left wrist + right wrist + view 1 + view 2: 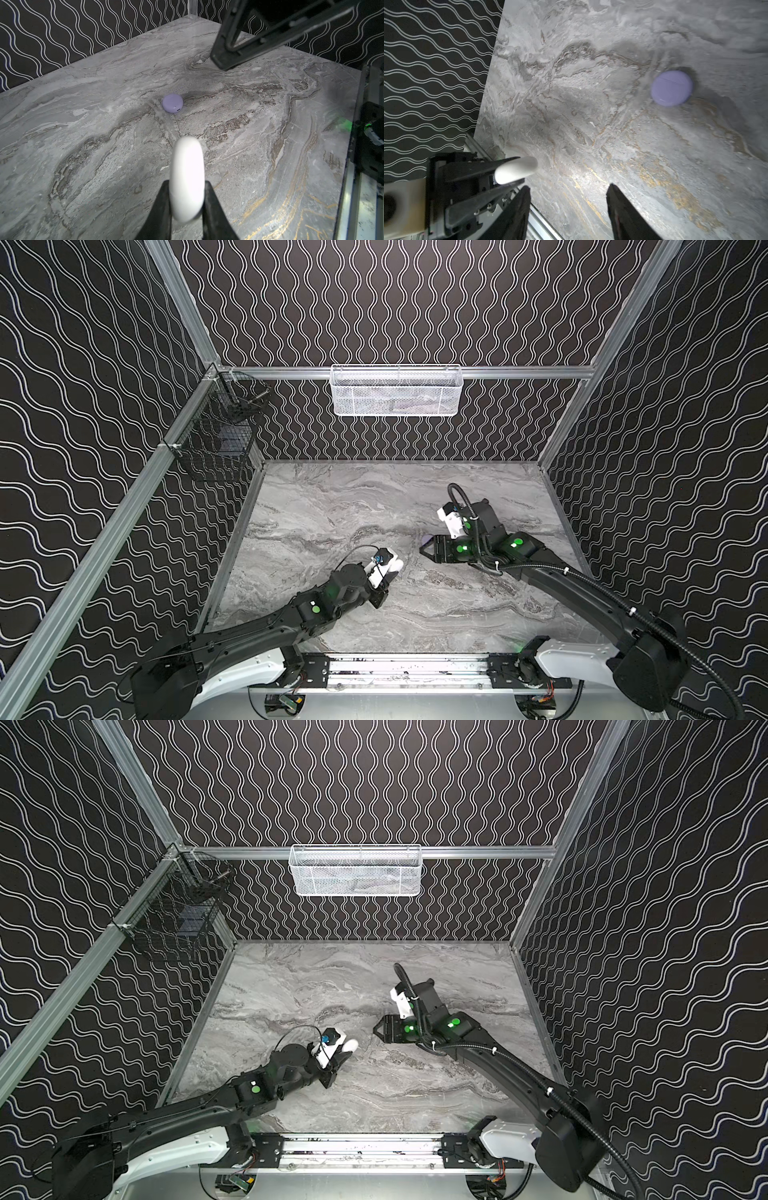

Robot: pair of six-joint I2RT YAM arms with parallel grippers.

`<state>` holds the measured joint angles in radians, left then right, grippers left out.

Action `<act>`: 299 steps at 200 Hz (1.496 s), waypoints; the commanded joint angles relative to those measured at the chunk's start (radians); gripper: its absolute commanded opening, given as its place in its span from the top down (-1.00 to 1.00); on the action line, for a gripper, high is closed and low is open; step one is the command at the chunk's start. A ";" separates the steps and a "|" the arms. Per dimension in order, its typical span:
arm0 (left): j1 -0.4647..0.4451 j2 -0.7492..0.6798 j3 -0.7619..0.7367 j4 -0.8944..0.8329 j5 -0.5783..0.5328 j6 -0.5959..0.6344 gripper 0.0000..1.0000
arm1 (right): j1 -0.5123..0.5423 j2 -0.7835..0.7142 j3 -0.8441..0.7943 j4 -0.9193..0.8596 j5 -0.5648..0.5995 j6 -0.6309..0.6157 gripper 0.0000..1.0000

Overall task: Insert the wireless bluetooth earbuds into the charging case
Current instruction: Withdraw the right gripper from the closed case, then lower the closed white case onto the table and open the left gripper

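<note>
White charging case, round and shut, fills the foreground of the left wrist view. It stands on edge, clamped between the left fingers, well above the grey marbled desk near its middle.

At about two o'clock from it, close by, a lilac charging case lies flat on the desk, lid also shut. The right fingers stand apart with nothing between them. They hover well above the lilac case, reaching in from three o'clock.

No earbuds show in any view; whether they sit inside the cases cannot be told. With both lids closed and no loose buds visible, the work looks to be at a case-handling step, not insertion. The next move probably calls for either setting the white case down gently or steadying it so a lid can be opened.

Bare desk spreads all round, widest toward twelve o'clock. The wall at nine o'clock and the metal rail at six are well apart from both cases. The only tight spot is between the two sets of fingers.
</note>
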<state>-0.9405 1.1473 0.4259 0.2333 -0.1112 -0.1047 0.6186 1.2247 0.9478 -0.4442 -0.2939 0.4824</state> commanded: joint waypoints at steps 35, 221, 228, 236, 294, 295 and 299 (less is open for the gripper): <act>0.175 0.107 0.064 0.032 0.226 -0.168 0.70 | -0.090 -0.091 -0.130 0.123 0.036 0.026 -0.79; 0.361 0.682 0.364 -0.025 0.538 -0.396 0.68 | -0.212 -0.167 -0.298 0.168 0.100 -0.028 -1.00; 0.368 0.700 0.364 -0.003 0.567 -0.412 0.68 | -0.212 -0.169 -0.303 0.170 0.101 -0.028 -1.00; 0.377 0.720 0.361 0.034 0.605 -0.435 0.68 | -0.212 -0.172 -0.310 0.173 0.102 -0.029 -1.00; 0.412 0.800 0.364 0.103 0.698 -0.490 0.60 | -0.216 -0.180 -0.351 0.212 0.083 -0.006 -1.00; 0.413 0.800 0.364 0.104 0.699 -0.491 0.60 | -0.216 -0.179 -0.351 0.213 0.082 -0.006 -1.00; 0.415 0.803 0.364 0.109 0.702 -0.493 0.59 | -0.216 -0.178 -0.352 0.215 0.078 -0.006 -1.00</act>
<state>-0.5358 1.9358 0.7837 0.2722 0.5373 -0.5728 0.4042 1.0443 0.6022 -0.2714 -0.1989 0.4675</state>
